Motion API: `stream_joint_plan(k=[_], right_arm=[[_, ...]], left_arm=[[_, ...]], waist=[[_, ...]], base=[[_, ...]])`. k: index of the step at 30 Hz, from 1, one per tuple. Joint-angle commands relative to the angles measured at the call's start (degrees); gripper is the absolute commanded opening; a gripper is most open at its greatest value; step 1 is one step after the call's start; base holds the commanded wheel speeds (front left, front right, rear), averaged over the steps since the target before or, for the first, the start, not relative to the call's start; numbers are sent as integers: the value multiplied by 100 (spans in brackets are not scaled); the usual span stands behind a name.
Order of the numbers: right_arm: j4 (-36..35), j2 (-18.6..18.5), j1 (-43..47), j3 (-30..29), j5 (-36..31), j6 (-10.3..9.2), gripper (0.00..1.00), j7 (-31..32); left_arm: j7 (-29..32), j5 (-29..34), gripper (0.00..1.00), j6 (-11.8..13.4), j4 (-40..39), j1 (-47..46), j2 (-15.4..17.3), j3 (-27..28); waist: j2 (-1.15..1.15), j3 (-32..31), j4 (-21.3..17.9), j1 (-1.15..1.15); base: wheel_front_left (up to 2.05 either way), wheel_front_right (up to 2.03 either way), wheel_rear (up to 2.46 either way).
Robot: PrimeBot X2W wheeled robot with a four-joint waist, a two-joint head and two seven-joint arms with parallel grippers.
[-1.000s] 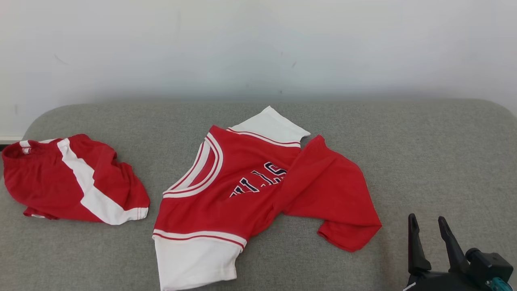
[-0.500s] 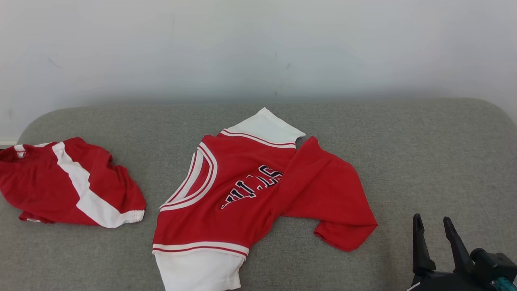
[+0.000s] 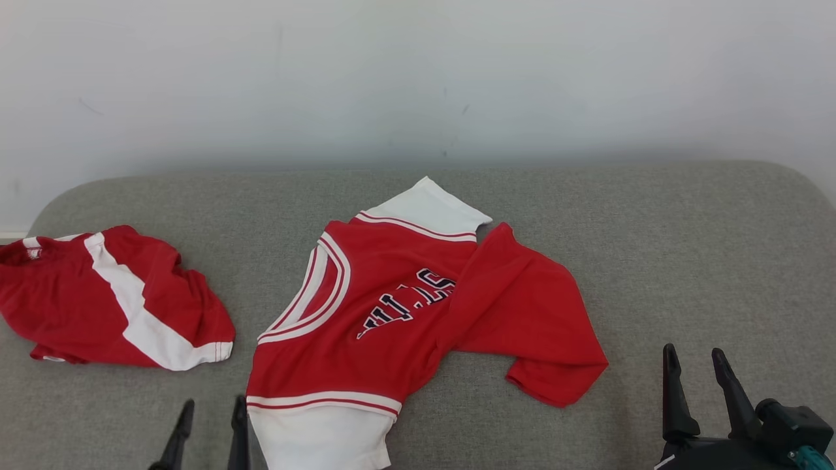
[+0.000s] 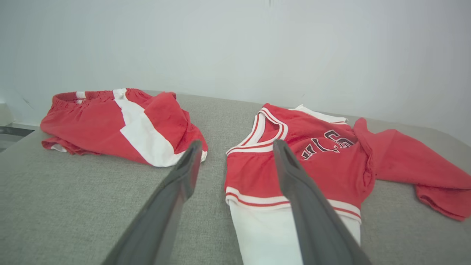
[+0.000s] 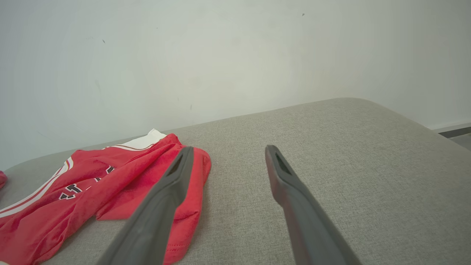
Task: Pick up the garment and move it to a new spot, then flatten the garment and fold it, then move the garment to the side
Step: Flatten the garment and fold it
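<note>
A red jersey with white sleeves and dark lettering (image 3: 398, 307) lies rumpled in the middle of the grey cushion, its lower part folded over to the right. It also appears in the left wrist view as the jersey (image 4: 312, 154) and in the right wrist view as the jersey (image 5: 110, 180). My left gripper (image 3: 212, 410) stands open at the bottom edge, just left of the jersey's near white sleeve, holding nothing. My right gripper (image 3: 693, 356) is open at the lower right, apart from the jersey's red hem. Both show empty jaws: left gripper (image 4: 235, 151), right gripper (image 5: 228, 152).
Red shorts with a white stripe (image 3: 117, 303) lie bunched at the cushion's left end, seen too as the shorts (image 4: 121, 121). The grey cushion (image 3: 686, 248) has bare room on its right half. A pale wall (image 3: 418, 78) stands directly behind.
My left gripper's fingertips have risen into the head view at the bottom left. The camera shifted slightly; the garments and right gripper stay where they were.
</note>
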Motion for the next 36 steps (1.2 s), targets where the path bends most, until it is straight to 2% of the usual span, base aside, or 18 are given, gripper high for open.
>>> stream_joint_plan(k=[1, 19, 29, 36], right_arm=[[-30, 0, -1, 9, -52, -13, 100, 3], [6, 0, 99, 78, -9, -13, 100, -102], [34, -9, 48, 37, 4, -13, 100, -90], [184, -214, -324, 183, -5, -13, 100, -16]], left_arm=[[-16, 67, 100, -34, -7, -79, -26, 54], [-17, 611, 100, -81, -82, -177, -180, 687], [-17, 485, 100, -189, 141, -166, -259, 608], [-18, 437, 100, -275, 461, -142, -278, 315]], waist=[[0, 0, -8, 0], [0, -33, -138, 0], [0, -41, 13, 0], [0, -15, 247, 0]], base=[[0, 0, 0], [0, 0, 0], [0, 0, 0], [0, 0, 0]])
